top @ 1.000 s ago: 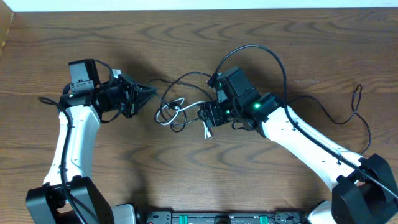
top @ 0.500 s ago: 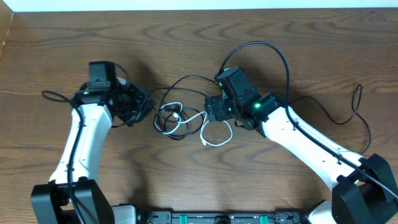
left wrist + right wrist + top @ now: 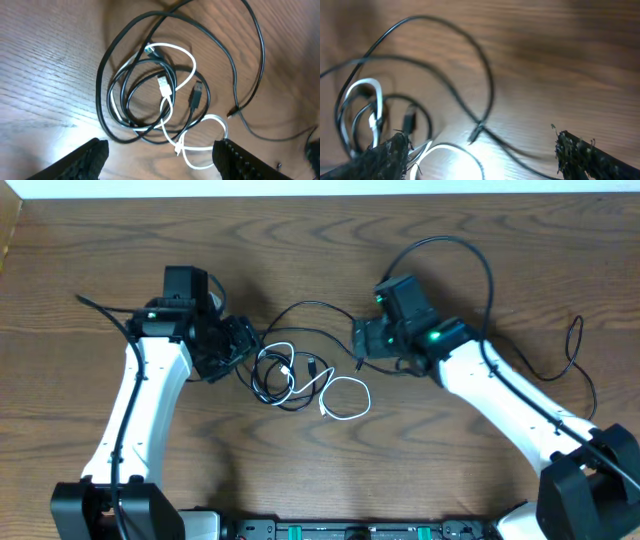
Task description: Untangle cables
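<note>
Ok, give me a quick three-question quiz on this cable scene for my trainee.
1. True or false: the left gripper holds a black cable.
2. The white cable is: A) lying apart from the black cable, B) tangled with it, C) lifted into the air.
3. Fill in: the right gripper is ___.
Key: 1 false, it holds nothing; 2 B; 3 open.
</note>
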`<action>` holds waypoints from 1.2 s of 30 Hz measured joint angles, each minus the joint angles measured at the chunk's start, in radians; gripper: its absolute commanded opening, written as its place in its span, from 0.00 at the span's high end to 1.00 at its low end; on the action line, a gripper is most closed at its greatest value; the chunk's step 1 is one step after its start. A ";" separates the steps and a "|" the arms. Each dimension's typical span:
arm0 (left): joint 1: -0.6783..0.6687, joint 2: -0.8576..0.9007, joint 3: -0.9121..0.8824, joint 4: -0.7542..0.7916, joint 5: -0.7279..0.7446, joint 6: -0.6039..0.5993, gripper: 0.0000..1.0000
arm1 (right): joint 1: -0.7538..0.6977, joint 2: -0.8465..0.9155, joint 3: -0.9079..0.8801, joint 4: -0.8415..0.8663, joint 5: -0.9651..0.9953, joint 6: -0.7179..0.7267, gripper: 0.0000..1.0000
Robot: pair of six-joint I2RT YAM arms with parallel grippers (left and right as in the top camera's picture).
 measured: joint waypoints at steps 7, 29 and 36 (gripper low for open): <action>-0.097 0.009 0.006 -0.037 -0.089 0.058 0.33 | -0.068 0.000 0.000 -0.002 -0.018 0.027 0.07; -0.297 0.365 0.005 0.056 -0.129 0.064 0.76 | -0.069 0.000 0.000 -0.053 -0.076 0.029 0.04; -0.298 0.374 0.005 0.112 -0.129 0.064 0.76 | -0.069 0.000 0.000 -0.061 -0.076 0.029 0.03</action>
